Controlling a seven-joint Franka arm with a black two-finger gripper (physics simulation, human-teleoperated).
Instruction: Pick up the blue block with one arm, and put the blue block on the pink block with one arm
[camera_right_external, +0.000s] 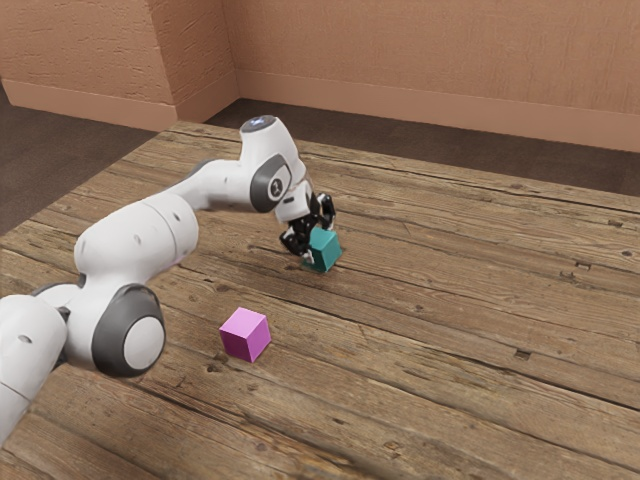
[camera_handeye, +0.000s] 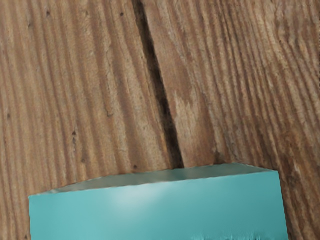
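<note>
The claw (camera_right_external: 312, 243) sits just above the middle of the exterior view, right against the blue block (camera_right_external: 325, 252), a teal-tinted cube touching the claw's lower right side. The cube looks tipped rather than flat on the worktop (camera_right_external: 450, 330), which would suit a block that is gripped and raised a little. Whether the claw is closed on it or merely standing over it I cannot tell, because the black hand and the cube overlap where the contact would be. In the wrist view the same blue block (camera_handeye: 160, 210) lies directly under the hand, with bare planks of the worktop (camera_handeye: 75, 90) beyond it, so the hand is centred on the cube. The coming move turns on where the pink block (camera_right_external: 245, 334) lies. It is down and to the left of the claw in the exterior view, well apart from the blue block and closer to the arm's grey elbow joint. My judgement is that the carry must pull back toward the lower left of the frame and finish squarely over the pink top face. Both blocks are cubes, so neither has a long axis to line up. Counted, there is one blue block, one pink block, and one arm with one claw.
</note>
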